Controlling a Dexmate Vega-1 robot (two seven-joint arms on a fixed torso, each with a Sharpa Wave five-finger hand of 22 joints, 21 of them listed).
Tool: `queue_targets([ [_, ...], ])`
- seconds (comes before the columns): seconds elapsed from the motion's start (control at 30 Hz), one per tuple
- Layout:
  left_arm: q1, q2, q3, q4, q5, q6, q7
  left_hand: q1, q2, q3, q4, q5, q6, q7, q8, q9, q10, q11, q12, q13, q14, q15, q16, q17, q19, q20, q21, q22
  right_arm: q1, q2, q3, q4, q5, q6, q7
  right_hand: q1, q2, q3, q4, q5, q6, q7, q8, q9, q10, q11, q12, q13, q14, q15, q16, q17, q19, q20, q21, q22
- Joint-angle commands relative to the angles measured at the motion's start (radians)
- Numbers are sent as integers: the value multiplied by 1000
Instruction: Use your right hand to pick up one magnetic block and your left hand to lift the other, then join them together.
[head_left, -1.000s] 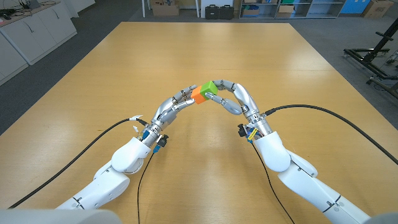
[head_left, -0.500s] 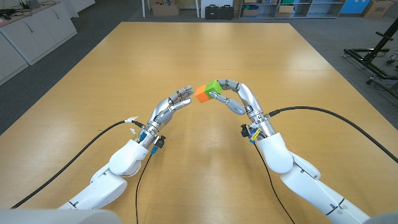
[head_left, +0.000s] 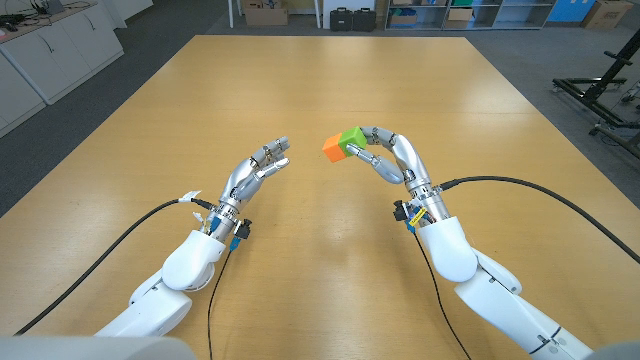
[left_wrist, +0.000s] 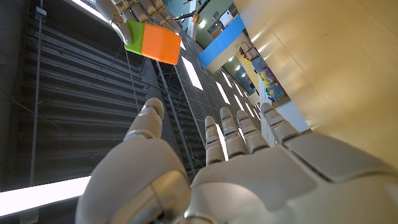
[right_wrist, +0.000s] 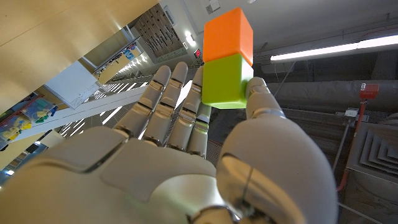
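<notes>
Two magnetic cubes, joined face to face: one green plastic block (head_left: 352, 138) and one orange plastic block (head_left: 333, 150) stuck to its side. Both raised above the middle of the wooden desk (head_left: 470, 120), pinched by the green one in the right hand (head_left: 385, 155). Left hand (head_left: 255, 170) close beside, apart from the blocks, holding nothing, fingers loosely spread.

Over the middle of the wooden table (head_left: 330, 90), the two joined blocks (head_left: 343, 144) sit at the fingertips of the right hand (head_left: 385, 157) — one block outward, toward the left hand (head_left: 254, 170). That hand hangs apart from them, fingers spread, holding nothing — both arms reach in from the near edge.
</notes>
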Motion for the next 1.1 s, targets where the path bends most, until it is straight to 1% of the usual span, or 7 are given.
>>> queue_targets([
  [0.03, 13, 9, -45, 28, -39, -22, -25, 4, 11, 3, -2, 3, 12, 3, 4, 1, 7, -8, 6, 0, 9, -27, 8, 1, 4, -9, 1, 4, 4, 19, 15, 25, 143, -33, 46, 70, 77, 4, 4, 4, 150, -139, 5, 3, 61, -55, 7, 2, 12, -78, 2, 6, 6, -78, 6, 4],
  [0.5, -32, -43, -36, 76, -14, -9, -4, 5, 15, 5, -2, 4, 14, 2, 4, 1, 16, -15, 10, 0, 12, -31, 9, 1, 5, -11, 2, 4, 26, -4, 32, 99, 248, -23, 84, 69, 79, 2, 5, 4, 151, -136, 4, 3, 62, -56, 7, 4, 12, -73, 2, 8, 4, -78, 8, 4],
  [0.53, -37, -47, -33, 82, -17, -8, -5, 5, 15, 5, -2, 4, 14, 3, 4, 1, 17, -13, 11, -1, 12, -35, 9, 1, 5, -11, 2, 4, 30, -3, 29, 109, 252, -21, 85, 69, 80, 2, 6, 4, 151, -136, 3, 3, 62, -56, 7, 4, 12, -74, 2, 8, 4, -78, 8, 4],
  [0.57, -41, -51, -30, 88, -20, -8, -7, 6, 17, 6, -2, 5, 15, 4, 4, 1, 19, -11, 12, -1, 12, -51, 9, 1, 4, -22, 2, 4, 35, 0, 26, 120, 259, -17, 87, 69, 79, 2, 5, 3, 151, -135, 3, 3, 62, -56, 7, 4, 12, -75, 2, 8, 4, -78, 8, 4],
  [0.6, -44, -54, -27, 90, -22, -7, -7, 5, 18, 6, -2, 5, 16, 4, 5, 1, 20, -9, 12, -1, 11, -54, 9, 0, 3, -26, 1, 4, 40, 3, 23, 130, 267, -12, 88, 69, 79, 2, 5, 3, 151, -135, 3, 3, 62, -55, 7, 4, 12, -75, 2, 8, 4, -78, 8, 4],
  [0.77, -43, -58, -26, 87, -13, 6, 4, 6, 19, 6, -2, 5, 19, 5, 6, 1, 23, -8, 13, -2, 6, -63, 7, 0, 1, -32, 0, 4, 58, 6, 11, 166, 291, 11, 97, 68, 79, 1, 6, 3, 151, -134, 3, 3, 64, -52, 8, 4, 13, -73, 3, 8, 2, -77, 9, 4],
  [1.1, -23, -63, -29, 80, -4, 1, 19, 6, 20, 7, -2, 5, 21, 5, 6, 1, 19, -12, 12, -2, 8, -61, 8, 0, 0, -33, 0, 4, 83, 3, -9, 189, 295, 29, 98, 71, 82, 0, 5, 3, 152, -134, 2, 3, 63, -52, 7, 5, 13, -74, 3, 10, 2, -77, 11, 4],
])
